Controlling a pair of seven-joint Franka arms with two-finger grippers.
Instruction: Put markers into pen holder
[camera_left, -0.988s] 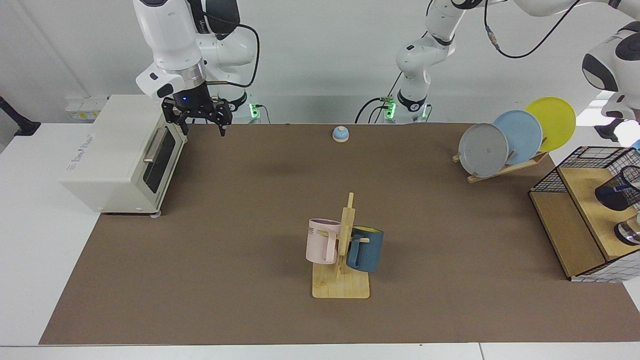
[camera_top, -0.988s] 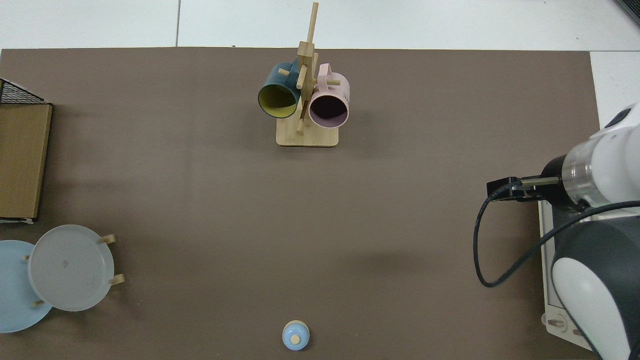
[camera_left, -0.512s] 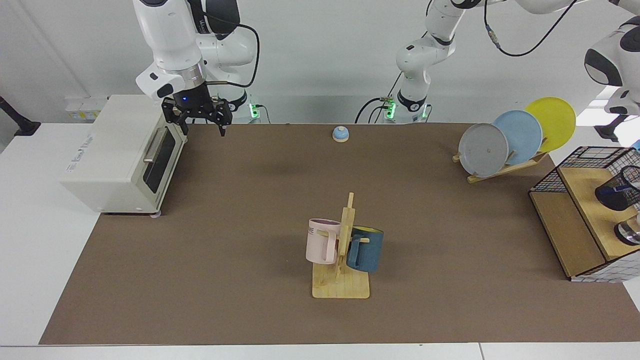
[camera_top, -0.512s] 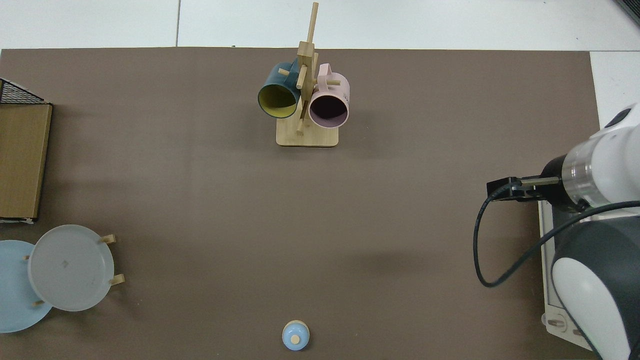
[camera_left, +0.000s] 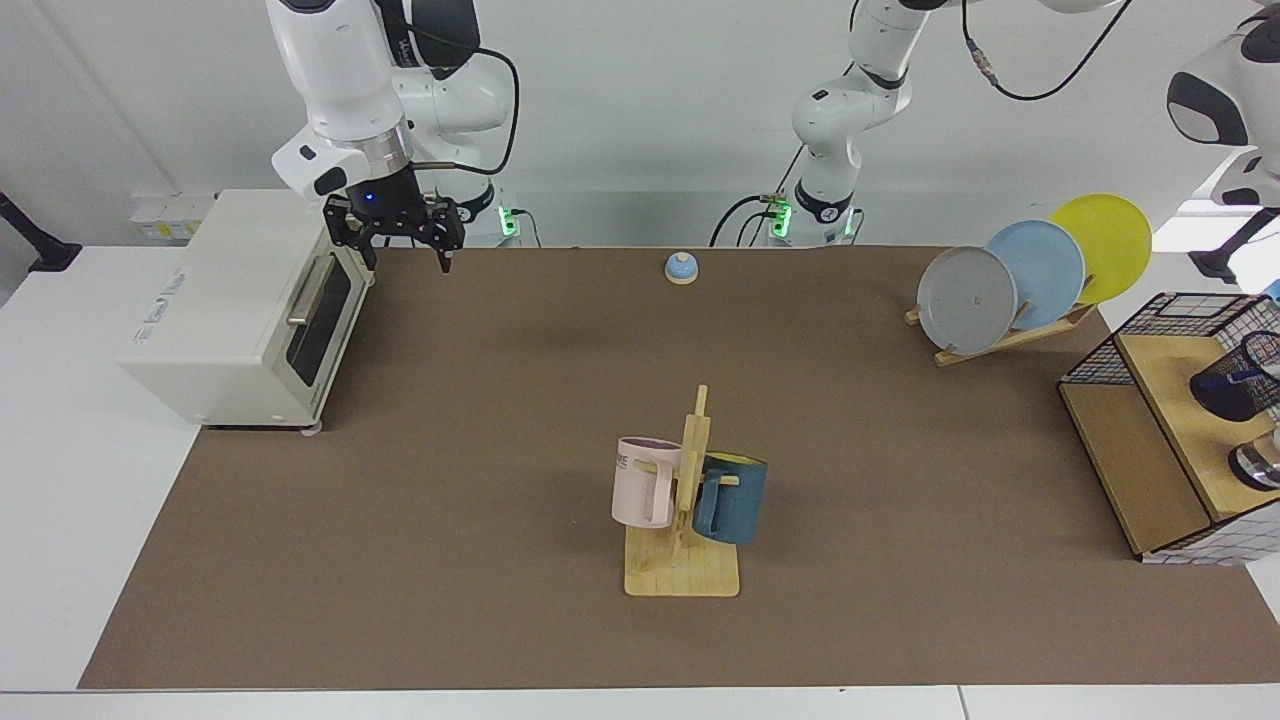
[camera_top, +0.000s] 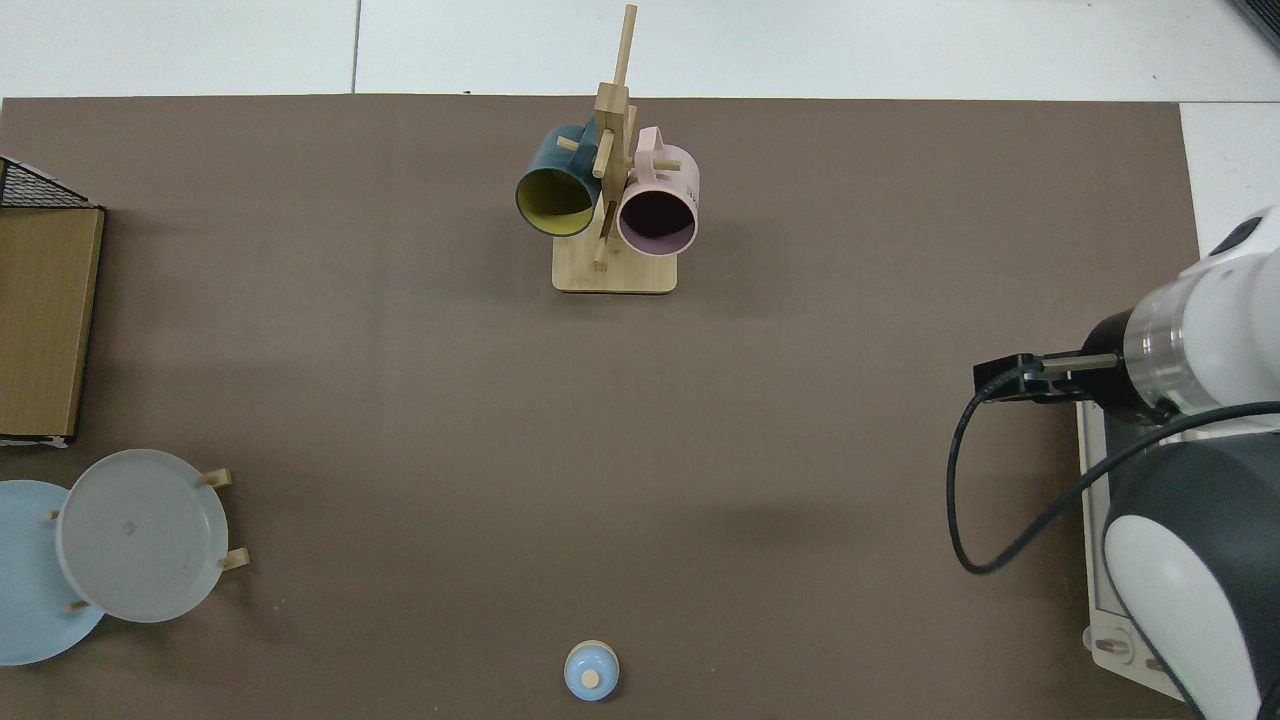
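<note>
The pen holder (camera_left: 1232, 388), a small black mesh cup, stands on the wooden shelf at the far right of the facing view. A short blue piece (camera_left: 1242, 377) shows inside its rim, likely the marker's end; the rest of the marker is hidden. My left arm (camera_left: 1222, 100) hangs above that spot, and its gripper is cut off by the view's right edge. My right gripper (camera_left: 400, 245) waits open and empty at the back left, beside the toaster oven (camera_left: 240, 310). The top view shows only this right arm (camera_top: 1190, 350) and neither the holder nor the marker.
A wooden mug rack (camera_left: 685, 570) with a pink and a blue mug stands mid-table. A plate rack (camera_left: 1010, 290) holds three plates at the back right. A small blue bell (camera_left: 681, 267) sits at the back. A wire basket (camera_left: 1165, 320) surrounds the shelf, beside a shiny metal object (camera_left: 1258, 465).
The left arm's links at the right edge have risen a little. The right arm has stayed in place.
</note>
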